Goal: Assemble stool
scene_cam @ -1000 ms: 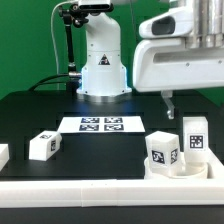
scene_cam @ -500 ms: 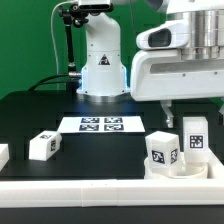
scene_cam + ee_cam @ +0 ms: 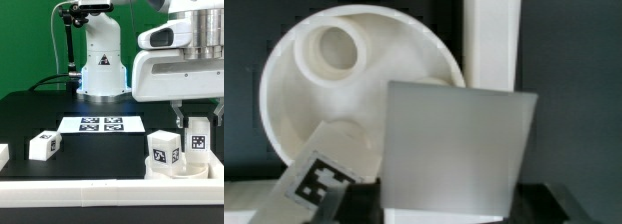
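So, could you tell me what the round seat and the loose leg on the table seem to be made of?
The round seat looks like white moulded plastic, matte, judging by its smooth rounded contours. The loose leg seems the same white plastic, a plain chunky block; its black-and-white tag is probably a printed sticker.

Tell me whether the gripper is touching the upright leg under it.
Yes. In the exterior view the gripper touches the top of the upright leg; the wrist view shows the leg between the fingers.
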Available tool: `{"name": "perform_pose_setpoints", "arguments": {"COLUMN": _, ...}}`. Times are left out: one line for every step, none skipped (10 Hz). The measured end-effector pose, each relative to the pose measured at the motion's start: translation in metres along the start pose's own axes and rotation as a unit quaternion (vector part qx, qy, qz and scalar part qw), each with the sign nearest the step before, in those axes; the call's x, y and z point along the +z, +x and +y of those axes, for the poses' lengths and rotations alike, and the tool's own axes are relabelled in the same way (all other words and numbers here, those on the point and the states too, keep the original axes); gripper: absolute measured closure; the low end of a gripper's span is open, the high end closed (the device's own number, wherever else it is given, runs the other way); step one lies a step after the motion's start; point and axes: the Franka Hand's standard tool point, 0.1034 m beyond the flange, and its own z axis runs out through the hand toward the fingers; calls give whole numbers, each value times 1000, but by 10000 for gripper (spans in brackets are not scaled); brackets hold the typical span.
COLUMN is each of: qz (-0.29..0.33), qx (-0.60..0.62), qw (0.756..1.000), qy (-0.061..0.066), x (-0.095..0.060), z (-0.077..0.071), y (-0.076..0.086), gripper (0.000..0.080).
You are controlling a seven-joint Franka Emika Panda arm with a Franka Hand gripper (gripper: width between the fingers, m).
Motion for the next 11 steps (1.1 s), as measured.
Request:
{"name": "perform_pose_setpoints", "arguments": {"qz": 0, "qx": 6, "qw": 1000, "qy": 0, "x": 0, "z": 0, "y": 0, "gripper": 465}}
{"name": "perform_pose_setpoints", "arguments": {"qz": 0, "qx": 6, "qw": 1000, "qy": 0, "x": 0, "z": 0, "y": 0, "gripper": 465}}
{"name": "perform_pose_setpoints", "arguments": {"qz": 0, "qx": 27, "qw": 1000, "qy": 1, "x": 0, "z": 0, "y": 0, "gripper": 465}}
{"name": "perform_pose_setpoints", "arguments": {"qz": 0, "qx": 69, "qw": 998, "qy": 1, "x": 0, "z": -1, "y": 0, "gripper": 463}}
{"name": "perform_pose_setpoints", "arguments": {"qz": 0, "qx": 98, "qw": 995, "qy": 1, "x": 0, "z": -1, "y": 0, "gripper": 463}}
{"name": "perform_pose_setpoints", "arguments": {"qz": -1, "qx": 118, "qw": 993, "qy": 1, "x": 0, "z": -1, "y": 0, "gripper": 463}}
{"name": "perform_pose_setpoints", "arguments": {"qz": -2, "qx": 161, "qw": 987, "qy": 4, "x": 1, "z": -1, "y": -1, "gripper": 463}}
{"name": "perform_pose_setpoints", "arguments": {"qz": -5, "qx": 205, "qw": 979, "qy": 13, "x": 1, "z": 1, "y": 0, "gripper": 462}}
{"name": "perform_pose_setpoints", "arguments": {"qz": -8, "qx": 235, "qw": 972, "qy": 18, "x": 1, "z": 2, "y": 0, "gripper": 462}}
{"name": "perform_pose_setpoints", "arguments": {"qz": -10, "qx": 272, "qw": 962, "qy": 21, "x": 1, "z": 3, "y": 0, "gripper": 462}}
{"name": "perform_pose_setpoints", "arguments": {"qz": -13, "qx": 308, "qw": 951, "qy": 27, "x": 1, "z": 3, "y": 0, "gripper": 462}}
